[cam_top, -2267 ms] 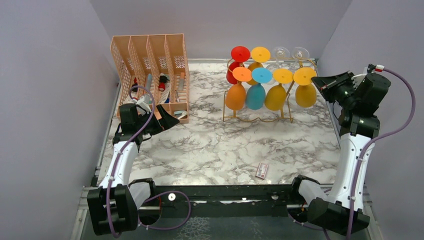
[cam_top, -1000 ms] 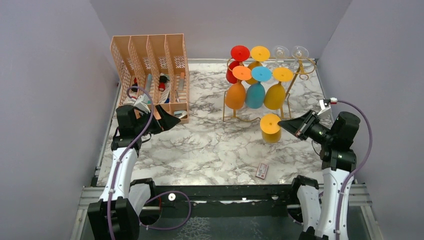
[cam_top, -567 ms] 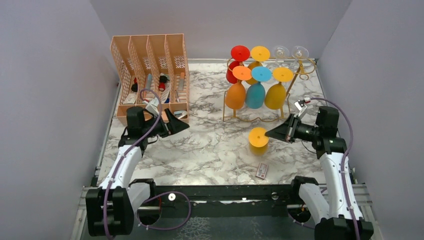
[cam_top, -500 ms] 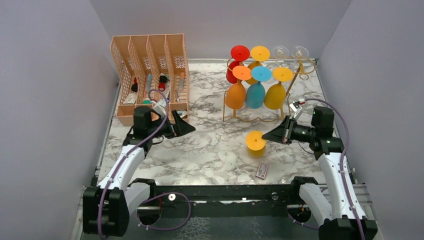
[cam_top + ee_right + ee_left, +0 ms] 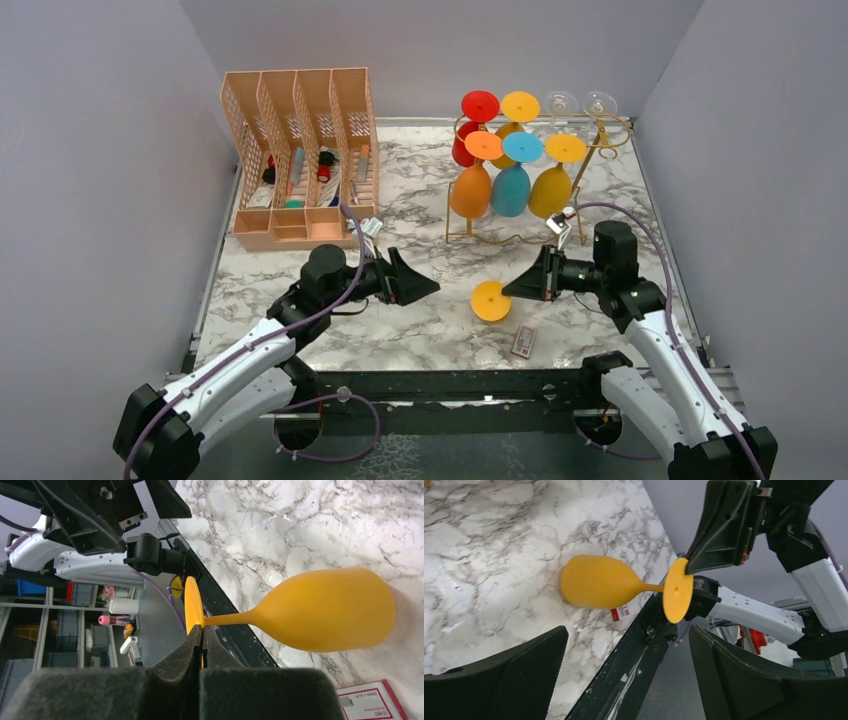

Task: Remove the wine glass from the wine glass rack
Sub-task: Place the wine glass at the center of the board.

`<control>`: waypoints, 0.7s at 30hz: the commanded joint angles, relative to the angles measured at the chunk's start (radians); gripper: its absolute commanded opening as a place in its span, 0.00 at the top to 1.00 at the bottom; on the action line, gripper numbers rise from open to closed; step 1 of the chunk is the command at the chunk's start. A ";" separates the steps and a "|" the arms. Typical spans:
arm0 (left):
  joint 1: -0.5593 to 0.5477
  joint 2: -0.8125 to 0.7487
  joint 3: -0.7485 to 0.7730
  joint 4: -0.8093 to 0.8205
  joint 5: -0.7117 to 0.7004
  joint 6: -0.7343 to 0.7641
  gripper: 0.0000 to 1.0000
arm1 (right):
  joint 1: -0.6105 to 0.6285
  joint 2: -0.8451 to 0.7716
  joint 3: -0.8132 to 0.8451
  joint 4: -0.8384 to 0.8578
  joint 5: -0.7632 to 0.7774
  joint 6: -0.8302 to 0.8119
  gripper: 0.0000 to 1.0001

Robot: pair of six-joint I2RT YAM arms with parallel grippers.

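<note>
The gold wire wine glass rack point(image 5: 612, 130) stands at the back right with several coloured and clear glasses hanging upside down on it. My right gripper point(image 5: 512, 288) is shut on the foot disc of a yellow wine glass point(image 5: 491, 301), which is off the rack and upside down, low over the marble near the front middle. The right wrist view shows the jaws point(image 5: 202, 630) pinching the disc, and the bowl point(image 5: 330, 610). My left gripper point(image 5: 425, 288) is open and empty, just left of the glass. Its wrist view shows the glass point(image 5: 599, 581) ahead of the fingers.
A peach lattice file organiser point(image 5: 300, 150) with small items stands at the back left. A small red-and-white card point(image 5: 523, 342) lies near the front edge, just below the held glass. The black frame rail point(image 5: 450, 380) runs along the table's near edge.
My right gripper has carried the yellow glass from the rack's right end down and left to the front middle. My left arm has swung from beside the organiser toward the glass.
</note>
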 commanded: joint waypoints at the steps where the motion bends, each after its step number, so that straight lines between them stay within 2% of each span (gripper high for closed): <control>1: -0.128 -0.011 -0.008 0.125 -0.155 -0.090 0.05 | 0.030 -0.019 -0.006 0.140 -0.017 -0.004 0.99; 11: -0.326 0.180 0.052 0.312 -0.235 -0.103 0.21 | 0.057 -0.081 -0.102 0.311 -0.068 0.126 0.99; 16: -0.375 0.295 0.064 0.426 -0.250 -0.115 0.34 | 0.058 -0.105 -0.127 0.298 -0.081 0.119 0.99; 21: -0.399 0.361 0.070 0.488 -0.243 -0.121 0.58 | 0.058 -0.098 -0.133 0.355 -0.111 0.157 0.99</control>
